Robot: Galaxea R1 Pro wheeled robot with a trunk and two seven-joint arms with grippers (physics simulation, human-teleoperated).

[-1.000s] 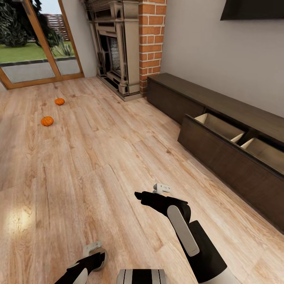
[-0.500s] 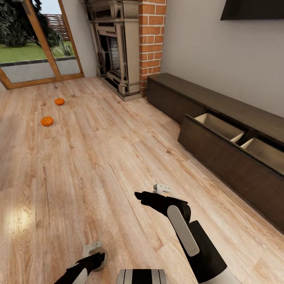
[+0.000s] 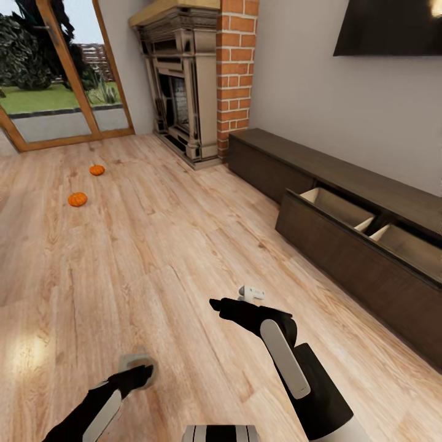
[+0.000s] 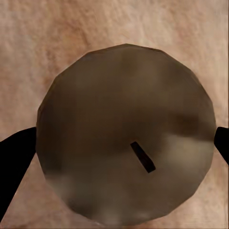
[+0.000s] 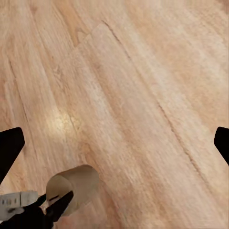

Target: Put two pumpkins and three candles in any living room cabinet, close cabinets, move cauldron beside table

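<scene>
Two orange pumpkins (image 3: 96, 170) (image 3: 77, 199) lie on the wood floor at the far left, well away from both arms. My left gripper (image 3: 138, 370) is low at the front, shut on a tan candle (image 3: 136, 362). In the left wrist view the candle's round top (image 4: 119, 105) with its dark wick spans the gap between the fingers (image 4: 14, 157). The right wrist view shows the same candle (image 5: 76, 187) tipped in the left gripper (image 5: 52, 202). My right gripper (image 3: 236, 298) hangs open over bare floor, its fingers (image 5: 9, 148) wide apart. The dark cabinet (image 3: 344, 245) runs along the right wall with one wide drawer (image 3: 334, 205) pulled open.
A stone fireplace (image 3: 184, 80) and a brick column (image 3: 236, 67) stand at the back. A glass door (image 3: 55, 80) is at the back left, and a dark screen (image 3: 393, 27) hangs above the cabinet. Open wood floor (image 3: 153, 245) lies between me and the pumpkins.
The head camera has tilted up, so the room sits lower in the picture. My left arm has swung left and forward with the candle. The right arm has not moved.
</scene>
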